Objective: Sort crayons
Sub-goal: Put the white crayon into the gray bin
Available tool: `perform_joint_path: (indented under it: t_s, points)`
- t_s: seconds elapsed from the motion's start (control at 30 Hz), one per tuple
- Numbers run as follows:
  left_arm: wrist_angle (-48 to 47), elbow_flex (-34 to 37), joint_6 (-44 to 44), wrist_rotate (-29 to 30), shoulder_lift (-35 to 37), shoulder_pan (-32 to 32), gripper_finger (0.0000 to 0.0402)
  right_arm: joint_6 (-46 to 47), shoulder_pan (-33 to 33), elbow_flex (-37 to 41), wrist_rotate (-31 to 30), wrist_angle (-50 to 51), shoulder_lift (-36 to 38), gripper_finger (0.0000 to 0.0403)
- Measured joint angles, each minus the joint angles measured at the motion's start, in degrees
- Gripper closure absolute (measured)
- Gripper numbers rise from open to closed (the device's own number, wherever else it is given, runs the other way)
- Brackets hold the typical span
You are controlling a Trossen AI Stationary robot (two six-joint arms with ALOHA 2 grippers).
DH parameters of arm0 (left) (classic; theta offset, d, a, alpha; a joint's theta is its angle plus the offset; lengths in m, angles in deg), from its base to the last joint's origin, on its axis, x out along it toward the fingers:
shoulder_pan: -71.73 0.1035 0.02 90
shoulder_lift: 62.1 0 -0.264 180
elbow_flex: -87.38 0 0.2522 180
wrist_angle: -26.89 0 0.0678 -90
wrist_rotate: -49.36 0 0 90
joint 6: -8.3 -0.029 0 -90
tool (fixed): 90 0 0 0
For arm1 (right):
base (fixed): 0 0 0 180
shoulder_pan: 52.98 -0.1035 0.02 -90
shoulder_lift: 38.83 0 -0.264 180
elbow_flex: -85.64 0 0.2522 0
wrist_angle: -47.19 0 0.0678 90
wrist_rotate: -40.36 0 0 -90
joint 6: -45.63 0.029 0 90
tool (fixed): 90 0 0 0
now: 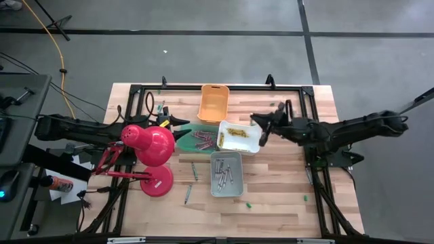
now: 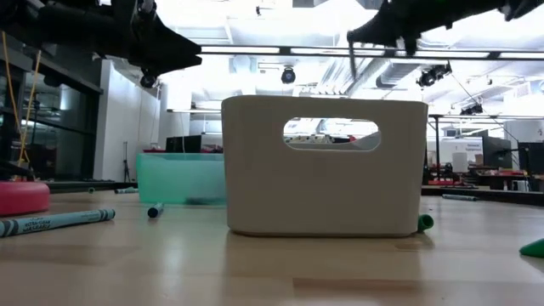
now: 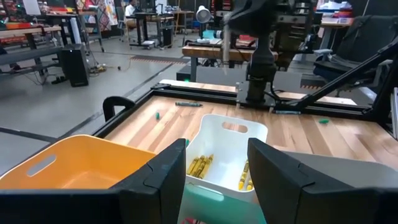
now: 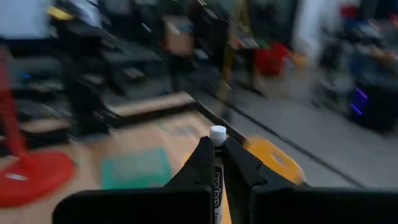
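Right wrist view: crayon (image 4: 217,168) clamped upright between right claw (image 4: 218,163) fingers.

Both arms over the table, reaching toward each other

The left gripper (image 1: 182,123) hovers just left of the white bin (image 1: 249,146), fingers (image 3: 158,180) spread and empty. The right gripper (image 1: 263,135) hangs above that bin's right edge, held nearly level, fingers (image 4: 202,163) pinched on a marker (image 4: 217,168).

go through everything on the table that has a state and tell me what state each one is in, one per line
Orange bin: upright, looks empty.
White bin: holds yellow crayons.
Green bin: holds reddish crayons.
Grey bin: holds grey crayons.
Left gripper: open, empty.
Right gripper: shut on a white-tipped stick.
Loose crayons: lying on the table.
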Motion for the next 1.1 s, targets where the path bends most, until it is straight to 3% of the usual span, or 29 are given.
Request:
perform_joint_path:
  t_s: [0.17,0.43,0.6,0.9,1.1]
  points:
    - [0.0,0.0,-0.1,0.0,0.0,0.0,0.0241,-4.6,0.0,3.5,7.1,-14.1,-3.6,0.0403]
    - [0.0,0.0,-0.1,0.0,0.0,0.0,0.0241,-4.3,0.0,3.7,9.5,-14.7,-8.1,0.0403]
    - [0.0,0.0,0.3,0.0,0.0,0.0,0.0241,-1.6,0.0,3.7,14.4,-15.3,-8.7,0.0402]
    - [-0.3,0.0,0.5,0.0,0.0,0.0,0.0241,6.5,-0.4,3.7,40.8,-22.4,-18.0,0.0402]
    - [-0.7,0.0,0.5,0.0,0.0,0.0,0.0241,10.0,-3.0,3.0,47.4,-33.0,-28.7,0.0402]
